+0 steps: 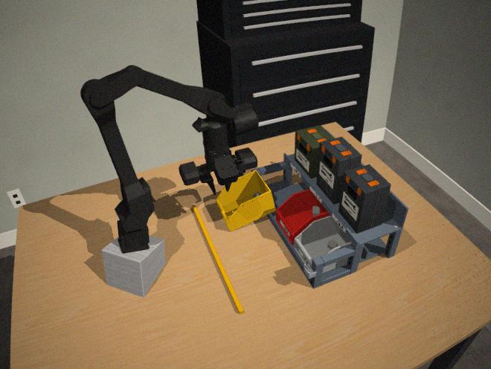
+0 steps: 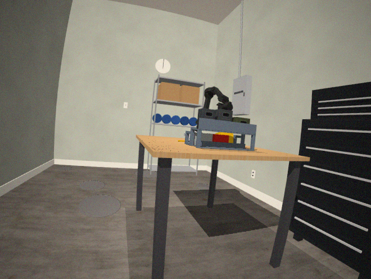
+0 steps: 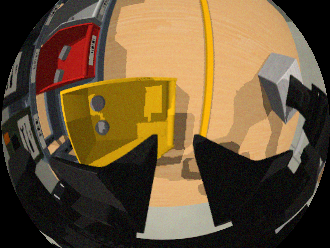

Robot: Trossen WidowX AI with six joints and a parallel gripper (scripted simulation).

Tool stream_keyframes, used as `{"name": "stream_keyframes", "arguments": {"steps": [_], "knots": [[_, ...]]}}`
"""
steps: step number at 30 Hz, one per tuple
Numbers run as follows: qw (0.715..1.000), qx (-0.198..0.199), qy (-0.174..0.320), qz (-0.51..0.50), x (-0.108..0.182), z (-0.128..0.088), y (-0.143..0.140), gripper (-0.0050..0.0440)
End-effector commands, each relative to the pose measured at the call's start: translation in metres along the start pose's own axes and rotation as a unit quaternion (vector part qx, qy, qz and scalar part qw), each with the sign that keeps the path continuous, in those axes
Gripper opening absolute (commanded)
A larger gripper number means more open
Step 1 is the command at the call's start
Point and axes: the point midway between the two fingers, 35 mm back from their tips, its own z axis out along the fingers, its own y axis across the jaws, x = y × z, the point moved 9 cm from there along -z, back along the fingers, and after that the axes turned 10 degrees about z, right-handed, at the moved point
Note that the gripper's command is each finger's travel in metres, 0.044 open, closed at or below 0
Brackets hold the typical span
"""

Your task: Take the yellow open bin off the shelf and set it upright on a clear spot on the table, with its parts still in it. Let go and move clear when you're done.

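Observation:
The yellow open bin [image 1: 248, 210] [image 3: 127, 92] stands roughly upright in front of the blue-grey shelf [image 1: 333, 268], its back end close to the shelf's front rail. Its underside is hidden, so its exact contact with table or rail cannot be told. Two round grey parts lie inside it, one part [image 3: 97, 103] beside the other part [image 3: 102, 127]. My gripper [image 1: 221, 192] [image 3: 175, 139] is partly open, with nothing held, pointing down at the bin's low front end. In the wrist view the bin's front edge shows between and beyond the fingertips; touching cannot be told.
The red bin [image 1: 295, 226] [image 3: 82, 40] and a grey bin [image 1: 313, 233] sit on the shelf's lower level. Three cases, including a green case [image 1: 303, 152], stand on the upper level. A yellow strip [image 1: 218, 260] [image 3: 209, 60] lies on the table [image 1: 138, 333] between arm base and shelf.

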Motion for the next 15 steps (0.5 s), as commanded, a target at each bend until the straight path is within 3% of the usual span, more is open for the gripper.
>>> {"name": "stream_keyframes", "arguments": {"steps": [1, 3, 8, 15], "knots": [[1.0, -0.01, 0.003, -0.002, 0.001, -0.005, 0.001, 0.015], [1.0, -0.01, 0.003, -0.002, 0.001, -0.005, 0.001, 0.015], [1.0, -0.009, 0.002, 0.0, 0.008, -0.022, 0.037, 0.015], [1.0, -0.009, 0.002, 0.0, 0.008, -0.022, 0.037, 0.015]]}}
